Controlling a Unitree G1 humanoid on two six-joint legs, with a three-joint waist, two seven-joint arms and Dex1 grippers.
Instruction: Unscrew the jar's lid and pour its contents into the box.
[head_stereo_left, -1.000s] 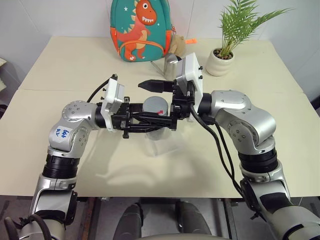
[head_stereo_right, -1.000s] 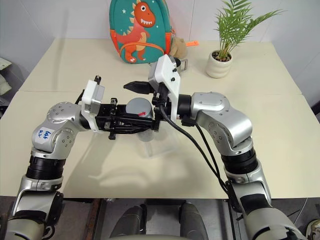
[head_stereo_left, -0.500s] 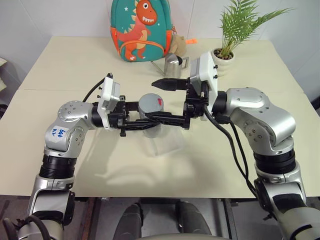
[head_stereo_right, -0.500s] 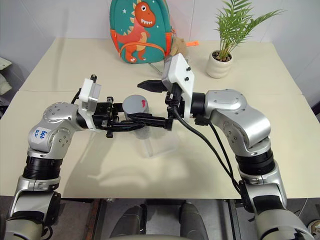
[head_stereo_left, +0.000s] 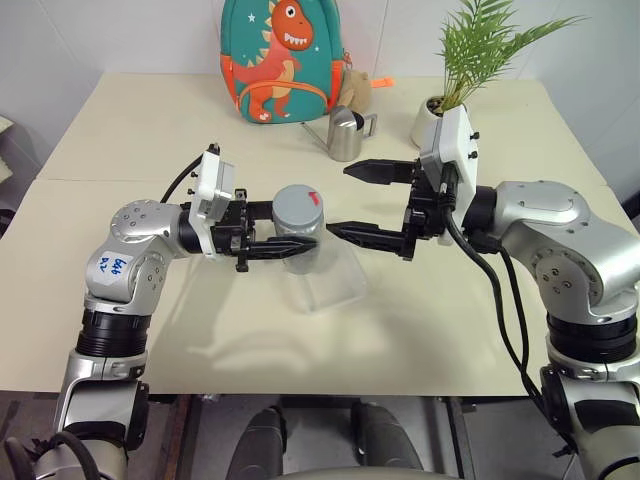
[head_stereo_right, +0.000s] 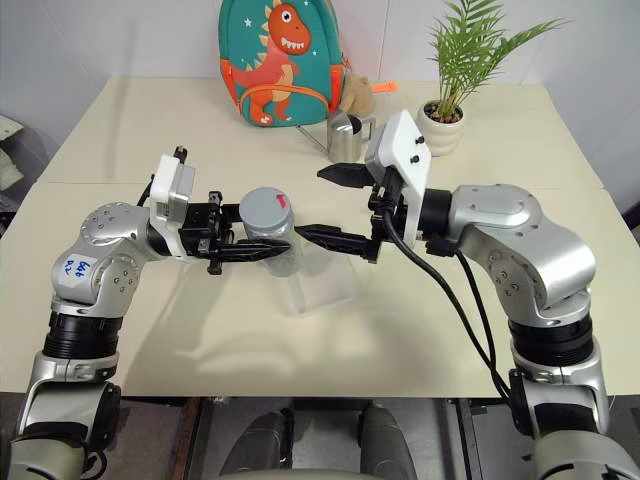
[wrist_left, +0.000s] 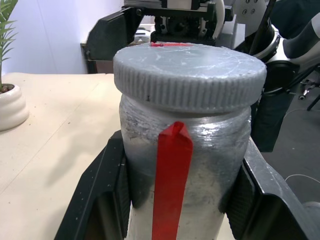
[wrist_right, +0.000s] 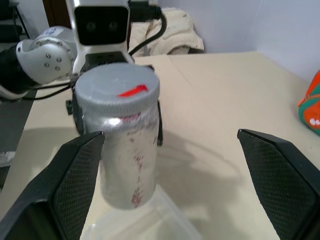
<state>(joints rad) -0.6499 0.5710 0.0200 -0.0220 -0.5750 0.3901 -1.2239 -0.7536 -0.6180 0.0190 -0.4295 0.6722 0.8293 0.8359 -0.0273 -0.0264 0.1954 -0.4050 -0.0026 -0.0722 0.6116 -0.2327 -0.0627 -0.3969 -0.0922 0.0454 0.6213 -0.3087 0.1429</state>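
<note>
Two arms over counter (head_stereo_left: 120, 140), above box (head_stereo_left: 325, 285). Right tool (head_stereo_left: 362, 200) now pulled back toward robot's right, clear of jar; a second ago its fingers straddled lid. Jaws spread wide, nothing in them. Left tool (head_stereo_left: 290, 243) unchanged: clamped on jar (head_stereo_left: 297, 235) body, holding it upright in air just over box's near-left part. Lid (head_stereo_left: 296, 203) still seated on jar, red mark up. Reads as regrip between twists, or retreat; unscrewing not finished, pour not started.
</note>
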